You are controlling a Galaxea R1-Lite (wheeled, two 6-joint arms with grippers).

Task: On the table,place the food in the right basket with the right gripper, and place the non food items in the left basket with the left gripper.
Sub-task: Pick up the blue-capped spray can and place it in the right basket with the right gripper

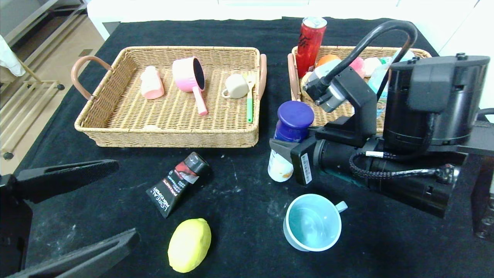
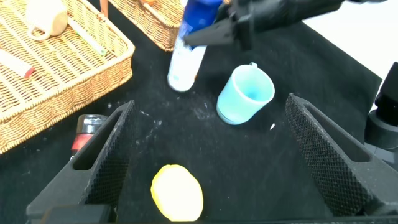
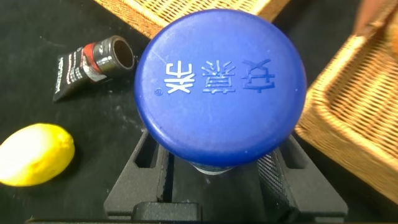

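Note:
My right gripper point(image 1: 283, 148) point(image 3: 214, 177) is shut on a white bottle with a big blue cap point(image 1: 294, 119) point(image 3: 221, 87), just in front of the right basket point(image 1: 349, 49). The bottle point(image 2: 185, 59) leans a little; I cannot tell if its base touches the table. Near the table's front left my left gripper point(image 1: 125, 200) point(image 2: 210, 106) stands open with nothing between its fingers. A yellow lemon point(image 1: 190, 250) point(image 2: 177, 193) lies just by it. A black tube point(image 1: 178, 183) lies in front of the left basket point(image 1: 166, 137). A light blue cup point(image 1: 312, 222) point(image 2: 245, 93) sits upright at front centre.
The left basket holds a pink bottle point(image 1: 151, 83), a pink pan point(image 1: 190, 77), a cream cup point(image 1: 236, 87) and a green spoon point(image 1: 250, 102). The right basket holds a red can point(image 1: 310, 44), an orange and other items, partly hidden by my right arm.

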